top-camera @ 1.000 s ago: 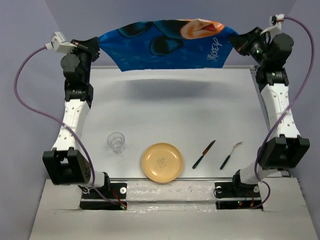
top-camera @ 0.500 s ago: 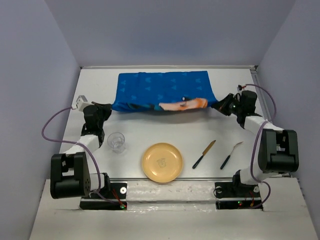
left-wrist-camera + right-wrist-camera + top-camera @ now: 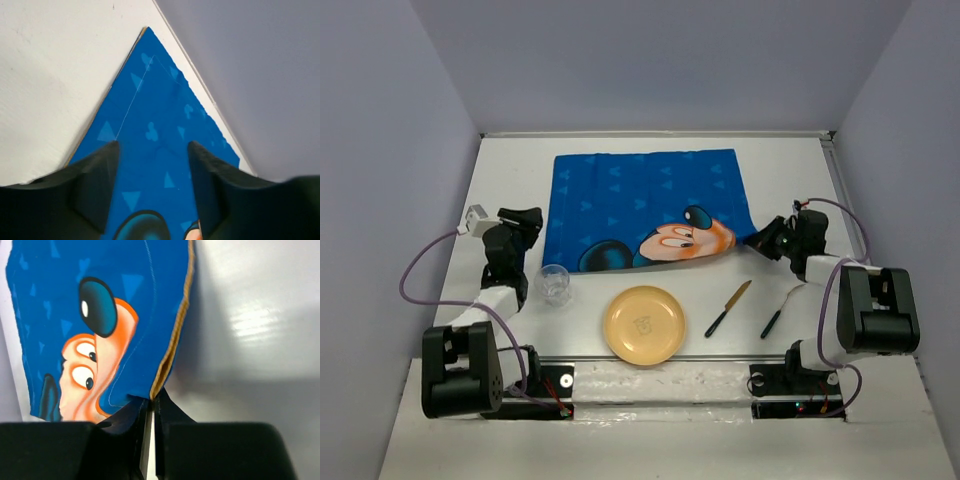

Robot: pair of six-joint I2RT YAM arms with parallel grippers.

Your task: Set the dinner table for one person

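Blue cartoon-mouse placemat (image 3: 640, 205) lies spread on the far half of the white counter (image 3: 790, 180). It is mostly flat, with its far edge close to the back.

Its near right corner is lifted and pinched in the right hand (image 3: 767, 240), whose fingers are closed on the cloth. The right wrist view shows the mat's tan hem running into the fingertips.

Left hand (image 3: 527, 220) sits just off the mat's left edge. Its fingers are apart and grip nothing. The left wrist view shows blue cloth lying flat between the two fingers.

Counter fills the whole workspace under everything, with grey walls (image 3: 650, 60) on three sides.

Row along the near edge, left to right:
- clear glass (image 3: 554, 284)
- yellow plate (image 3: 644, 324)
- knife (image 3: 728, 308)
- second utensil (image 3: 782, 309), head too small to tell

All four are off the mat and apart from each other. The glass is just beside the left arm (image 3: 500, 290).
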